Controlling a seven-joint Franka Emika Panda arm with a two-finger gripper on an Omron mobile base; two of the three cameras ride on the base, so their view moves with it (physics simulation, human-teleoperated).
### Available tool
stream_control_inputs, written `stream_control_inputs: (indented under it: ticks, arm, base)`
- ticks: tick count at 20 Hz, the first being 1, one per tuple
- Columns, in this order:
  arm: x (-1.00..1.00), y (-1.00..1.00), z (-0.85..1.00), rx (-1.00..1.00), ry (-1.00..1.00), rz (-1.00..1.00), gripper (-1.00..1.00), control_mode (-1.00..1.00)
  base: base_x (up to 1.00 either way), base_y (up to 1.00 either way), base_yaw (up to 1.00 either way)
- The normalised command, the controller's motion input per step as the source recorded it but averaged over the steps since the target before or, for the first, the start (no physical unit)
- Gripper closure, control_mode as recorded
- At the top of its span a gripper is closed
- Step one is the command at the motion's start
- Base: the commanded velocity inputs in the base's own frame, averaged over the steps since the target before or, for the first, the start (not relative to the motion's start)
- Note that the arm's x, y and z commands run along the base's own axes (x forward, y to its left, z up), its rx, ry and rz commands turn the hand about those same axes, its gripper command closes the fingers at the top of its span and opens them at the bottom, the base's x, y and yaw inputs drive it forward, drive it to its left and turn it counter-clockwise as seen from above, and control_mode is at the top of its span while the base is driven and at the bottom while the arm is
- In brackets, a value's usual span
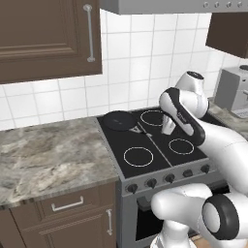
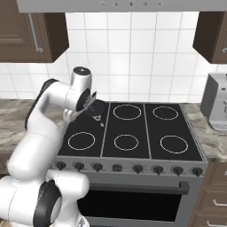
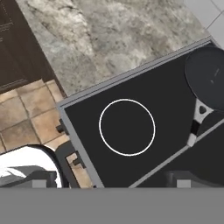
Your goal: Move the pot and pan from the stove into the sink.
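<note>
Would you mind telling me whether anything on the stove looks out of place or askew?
Nothing stands out. The shallow round black frying pan sits flat on the back left burner of the steel range with the black glass top, its handle pointing toward the middle, with no spill or damage visible.

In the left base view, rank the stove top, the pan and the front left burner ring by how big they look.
1. stove top
2. pan
3. front left burner ring, close to the pan in width and nearer the camera, so that order is unsure.

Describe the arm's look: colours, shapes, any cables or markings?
Glossy white arm of rounded, tube-like segments with dark grey caps at the joints. A dark strip with faint lettering, too small to read, runs along one link. No loose cables visible. The gripper shows small dark finger tips in the hand view.
</note>
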Motion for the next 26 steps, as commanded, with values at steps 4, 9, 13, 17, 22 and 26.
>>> stream_control_inputs:
  ticks: [4,9,13,17,22,26]
  arm:
    - [0.28,0.0,-0.16,0.09,0.07,-0.18,-1.0,-1.0]
    - [0.33,0.04,-0.22,0.03,0.01,-0.24,-1.0,-1.0]
    - [0.34,0.06,-0.25,0.0,0.0,-0.28,-1.0,-1.0]
    - [0.32,0.06,-0.25,0.0,0.0,-0.27,-1.0,-1.0]
    - [0.28,0.13,-0.18,0.0,0.0,-0.2,-1.0,-1.0]
    - [0.28,0.12,-0.14,0.0,0.0,-0.12,-1.0,-1.0]
  base:
    - [0.0,0.0,0.0]
    - [0.0,0.0,0.0]
    - [0.0,0.0,0.0]
    - [0.0,0.0,0.0]
    - [0.0,0.0,0.0]
    - [0.0,0.0,0.0]
